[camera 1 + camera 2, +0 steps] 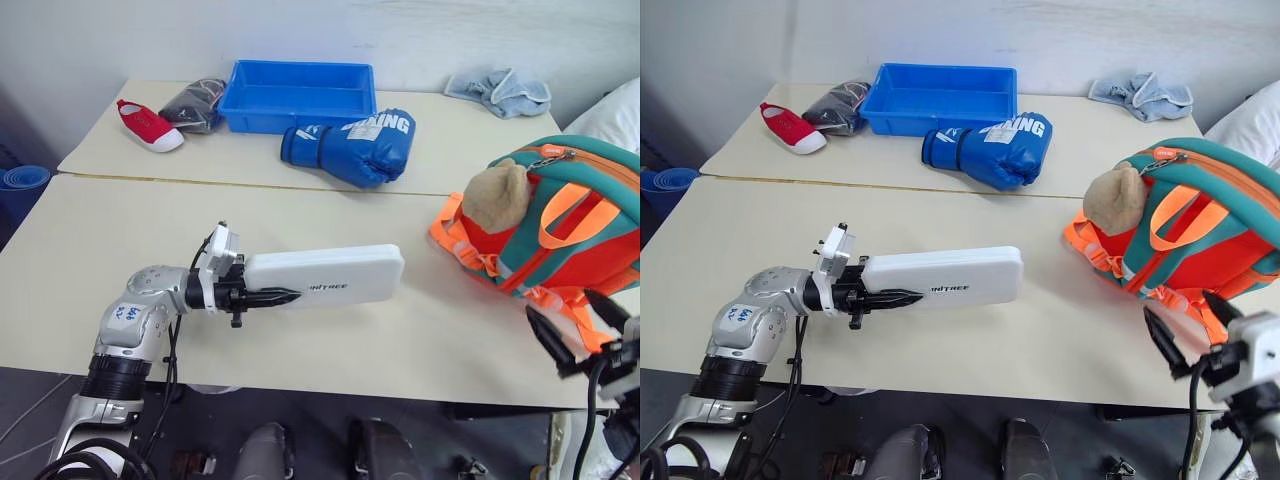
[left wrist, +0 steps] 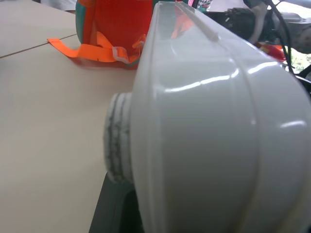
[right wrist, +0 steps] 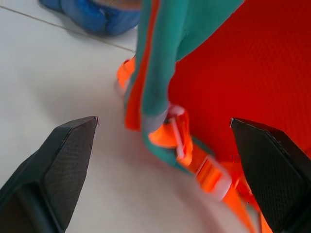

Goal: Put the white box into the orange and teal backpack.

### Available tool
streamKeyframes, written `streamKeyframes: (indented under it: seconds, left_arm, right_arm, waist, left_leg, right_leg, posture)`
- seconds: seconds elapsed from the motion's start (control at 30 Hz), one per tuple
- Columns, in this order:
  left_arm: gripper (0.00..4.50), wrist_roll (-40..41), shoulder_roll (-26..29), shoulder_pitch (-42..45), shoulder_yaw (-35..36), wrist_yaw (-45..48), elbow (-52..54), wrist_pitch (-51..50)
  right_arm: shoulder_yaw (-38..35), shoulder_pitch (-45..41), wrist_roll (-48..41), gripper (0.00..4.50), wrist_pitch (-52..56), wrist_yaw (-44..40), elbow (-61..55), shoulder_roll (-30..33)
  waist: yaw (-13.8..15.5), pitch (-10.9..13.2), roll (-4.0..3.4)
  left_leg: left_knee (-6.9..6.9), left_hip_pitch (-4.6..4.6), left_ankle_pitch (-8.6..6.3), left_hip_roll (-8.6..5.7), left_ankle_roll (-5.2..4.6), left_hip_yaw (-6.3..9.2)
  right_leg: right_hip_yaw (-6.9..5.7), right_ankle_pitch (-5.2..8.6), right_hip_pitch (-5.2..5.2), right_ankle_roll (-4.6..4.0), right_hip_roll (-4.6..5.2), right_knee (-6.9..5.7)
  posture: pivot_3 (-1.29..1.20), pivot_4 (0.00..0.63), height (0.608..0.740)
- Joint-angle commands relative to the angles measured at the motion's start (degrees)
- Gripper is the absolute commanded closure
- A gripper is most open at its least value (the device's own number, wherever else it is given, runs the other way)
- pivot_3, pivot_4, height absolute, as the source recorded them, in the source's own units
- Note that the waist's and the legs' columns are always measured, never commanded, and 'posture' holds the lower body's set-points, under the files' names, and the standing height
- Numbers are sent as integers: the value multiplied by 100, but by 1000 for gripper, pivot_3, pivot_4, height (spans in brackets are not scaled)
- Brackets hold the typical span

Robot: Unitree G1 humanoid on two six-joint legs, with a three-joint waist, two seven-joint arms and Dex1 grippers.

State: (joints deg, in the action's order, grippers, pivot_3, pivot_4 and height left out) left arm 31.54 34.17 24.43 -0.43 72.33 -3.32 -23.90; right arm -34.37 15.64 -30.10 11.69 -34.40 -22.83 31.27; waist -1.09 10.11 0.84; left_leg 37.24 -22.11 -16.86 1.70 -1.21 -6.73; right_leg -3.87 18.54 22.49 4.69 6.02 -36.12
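Left claw grips the white box by its near-left end, held level above the counter, pointing right toward the orange and teal backpack; right claw gapes wide beside the pack's base; transfer step; next needs the pack's opening held apart.

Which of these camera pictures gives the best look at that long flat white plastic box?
The left eye view: the long white plastic box shows whole, lettering readable, one end clamped in the left gripper above the table. The right eye view shows much the same. The left wrist view sees just its rounded end, close up.
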Motion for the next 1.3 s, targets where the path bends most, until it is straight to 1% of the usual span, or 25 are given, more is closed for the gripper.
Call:
streamKeyframes:
  seconds: [0.03, 0.07, 0.1, 0.17, 0.33, 0.37, 0.43, 0.53, 0.57, 0.67, 0.73, 0.77, 0.83, 0.9, 0.93, 1.0, 1.07, 1.13, 1.2, 1.3]
  left_arm:
    - [3239, 117, 186, -24, 183, 183, 184, 20]
    - [3239, 120, 233, -50, 215, 171, 212, 15]
    - [3239, 143, 282, -82, 268, 144, 238, -19]
    - [3239, 209, 358, -149, 400, 63, 279, -111]
    - [3239, 337, 451, -280, 745, -132, 137, -393]
    - [3239, 345, 482, -303, 809, -149, 72, -445]
    - [3239, 375, 494, -315, 949, -231, -69, -512]
    - [3239, 423, 431, -244, 1204, -454, -380, -573]
    - [3239, 391, 431, -211, 1261, -502, -524, -547]
    - [3239, 276, 512, -80, 1380, -618, -1000, -526]
    - [3239, 191, 687, -32, 1356, -618, -1213, -669]
    - [3239, 217, 750, -15, 1409, -646, -1273, -739]
    - [3239, 322, 819, 20, 1544, -695, -1344, -840]
    - [3239, 489, 956, -6, 1648, -578, -1331, -1120]
    - [3239, 628, 1017, -67, 1704, -458, -1215, -1298]
    - [3239, 835, 1057, -189, 1831, -461, -917, -1567]
    - [3239, 1020, 1109, -353, 2019, -490, -556, -1718]
    - [3239, 1189, 1175, -470, 2229, -548, -201, -1850]
    - [3239, 1351, 1179, -498, 2393, -678, 86, -1974]
    - [3239, 1820, 1056, -246, 2633, -990, 710, -2157]
  right_arm:
    - [551, -988, 156, 41, -59, -271, 731, 321]
    - [768, -1373, 210, 41, -129, -382, 996, 365]
    - [924, -1784, 142, 209, -100, -433, 1231, 339]
    - [1126, -2328, -77, 668, 32, -593, 1476, 276]
    - [1690, -2835, -147, 2390, 116, -1059, 1559, 219]
    - [1815, -2933, -208, 2629, 183, -1112, 1489, 172]
    - [2038, -3079, -292, 3397, 307, -1169, 1323, 86]
    - [2385, -3211, -442, 4337, 538, -1213, 971, -77]
    - [2512, -3245, -522, 4472, 648, -1204, 825, -160]
    - [2872, -3352, -980, 4472, 1092, -1206, 341, -413]
    - [2951, -3411, -1576, 4472, 1515, -1055, 23, -673]
    - [2967, -3399, -2016, 4472, 1835, -956, -205, -731]
    - [2993, -3312, -2681, 4472, 2371, -863, -615, -643]
    - [2846, -3109, -3593, 4472, 2929, -666, -1027, -351]
    - [2730, -2980, -3973, 4472, 3204, -610, -1189, -70]
    - [2452, -2664, -4520, 4472, 3559, -657, -1411, 527]
    - [1997, -2197, -4930, 4472, 3837, -890, -1453, 1171]
    - [1592, -1868, -5040, 4472, 3974, -1081, -1337, 1636]
    - [1385, -1756, -4987, 4472, 3951, -1138, -1184, 1852]
    - [1144, -1657, -4745, 4472, 3986, -1377, -848, 2178]
  waist:
    - [-32, 2, -5]
    - [-49, 2, -5]
    - [-46, 3, -8]
    - [-46, 7, -14]
    - [-33, 8, -13]
    - [-39, 8, -13]
    - [-44, 8, -13]
    - [-68, 8, -13]
    - [-68, 8, -13]
    - [-65, 8, -13]
    - [-70, 10, -10]
    - [-70, 10, -10]
    - [-66, 10, -10]
    - [-55, 10, -9]
    - [-54, 9, -8]
    - [-50, 10, -8]
    - [-33, 10, -6]
    - [-33, 12, 0]
    - [-33, 19, 20]
    - [-33, 26, 34]
  left_leg:
    - [-2, 1, 2, -1, 0, 0]
    - [-3, 1, 4, -1, 3, 1]
    - [-4, -1, 6, 1, 5, 1]
    - [-4, -4, 9, 3, 7, 1]
    - [2, -11, 12, 5, 5, 1]
    - [7, -13, 11, 4, 2, 1]
    - [10, -12, 11, 1, -1, 0]
    - [7, -9, 12, 2, 0, 0]
    - [3, -8, 12, 4, 2, 0]
    - [-2, -8, 16, 6, 11, 1]
    - [-2, -9, 16, 7, 12, 1]
    - [-3, -9, 17, 8, 12, 1]
    - [-4, -13, 16, 7, 11, 1]
    - [-4, -20, 12, 6, 6, 4]
    - [-5, -22, 9, 5, 4, 7]
    - [-7, -26, 3, 0, -2, 8]
    - [-7, -26, -4, -6, -12, 11]
    - [-6, -27, -12, -11, -22, 15]
    - [-5, -26, -15, -12, -25, 15]
    - [-4, -25, -11, -11, -26, 21]
  right_leg:
    - [-1, 0, 0, 0, 1, -1]
    - [-2, 0, 0, 0, 0, -3]
    - [-4, 0, 4, -1, -5, -4]
    - [-5, 1, 8, -2, -8, -8]
    - [-7, 1, 9, -2, -10, -8]
    - [-6, 1, 8, -1, -8, -8]
    - [-4, -3, 6, 5, -3, -9]
    - [-2, -3, 8, 6, -2, -15]
    - [-2, -3, 11, 5, -3, -19]
    - [-4, 0, 18, 1, -5, -38]
    - [-4, 0, 20, 0, -6, -40]
    - [-3, 0, 21, 0, -8, -41]
    - [-4, 0, 22, 0, -4, -44]
    - [-5, 0, 23, 0, 2, -39]
    - [-7, 0, 23, 0, 6, -36]
    - [-11, 0, 22, 0, 14, -27]
    - [-19, 0, 16, 0, 25, -14]
    - [-27, 0, 6, 1, 33, 25]
    - [-27, -2, 4, 4, 35, 26]
    - [-31, -5, 2, 9, 35, 23]
  posture:
    - [0, 150, 740]
    - [0, 150, 740]
    - [0, 150, 740]
    - [0, 150, 740]
    - [0, 150, 740]
    - [0, 150, 740]
    - [0, 150, 740]
    - [0, 150, 740]
    - [0, 150, 740]
    - [0, 150, 740]
    - [0, 150, 740]
    - [0, 150, 740]
    - [0, 150, 740]
    - [0, 150, 740]
    - [0, 150, 740]
    - [0, 150, 740]
    - [0, 150, 740]
    - [0, 150, 740]
    - [0, 150, 740]
    - [0, 150, 740]
